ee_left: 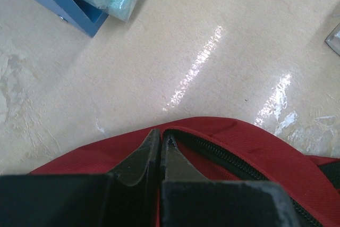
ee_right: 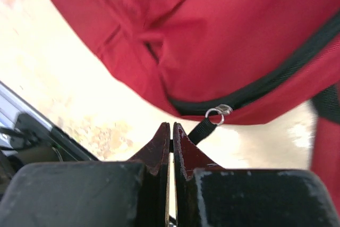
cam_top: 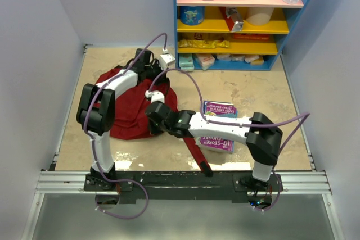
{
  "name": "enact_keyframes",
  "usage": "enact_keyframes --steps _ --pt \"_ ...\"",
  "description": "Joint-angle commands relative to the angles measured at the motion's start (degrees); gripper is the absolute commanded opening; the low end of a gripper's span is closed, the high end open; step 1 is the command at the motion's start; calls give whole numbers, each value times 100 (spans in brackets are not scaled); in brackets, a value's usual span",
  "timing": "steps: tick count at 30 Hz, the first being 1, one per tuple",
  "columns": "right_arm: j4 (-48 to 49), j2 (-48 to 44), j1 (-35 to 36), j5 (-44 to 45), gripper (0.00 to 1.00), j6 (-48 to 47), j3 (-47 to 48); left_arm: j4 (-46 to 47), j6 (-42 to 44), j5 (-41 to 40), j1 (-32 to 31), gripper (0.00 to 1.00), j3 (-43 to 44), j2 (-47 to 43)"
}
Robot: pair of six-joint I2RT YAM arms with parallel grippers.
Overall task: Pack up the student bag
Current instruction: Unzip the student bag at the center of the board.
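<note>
**Right gripper** [ee_right: 171,127]: clenched; fingers pressed together, apparently pinching the black zip tab [ee_right: 201,129] that hangs from a small metal ring [ee_right: 218,112] on the bag's zip [ee_right: 276,78].

**Left gripper** [ee_left: 160,137]: clenched, tips at the far lip of the bag beside a second line of black zip teeth. Whether any fabric is caught between the fingers cannot be told.

**Student bag** [cam_top: 126,108]: dark-red fabric, slumped in a soft heap on the left half of the desk [cam_top: 253,91], between the two arms. Black zips; a long red strap [cam_top: 198,154] trails toward the near edge. The cloth is loose and creased, so it is likely to sag and shift when pulled.

**Books** [cam_top: 218,109]: purple-covered, lying flat on the desk to the right of the bag, under the right forearm, outside the bag.

**Shelf** [cam_top: 239,26]: at the far edge, stocked with packets and bottles.

**Progress:** early, by my judgement. Both grippers are busy with the zip and opening. Nothing can be seen inside the bag, and the books are not yet packed. Opening, loading and closing remain.
</note>
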Motion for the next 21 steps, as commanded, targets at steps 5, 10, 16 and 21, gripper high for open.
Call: enact_keyframes --steps 5,10,16,21 --pt "82 654 508 -263 0 209 446 600 -109 -405 80 0 249 -385" --pt "328 918 552 -527 0 78 683 520 -100 -361 80 0 258 -385" --pt "504 1453 728 -835 0 -203 1272 503 -205 -326 71 0 363 -376" --pt "487 1657 799 -827 0 -266 1650 424 -197 -431 45 0 477 -288"
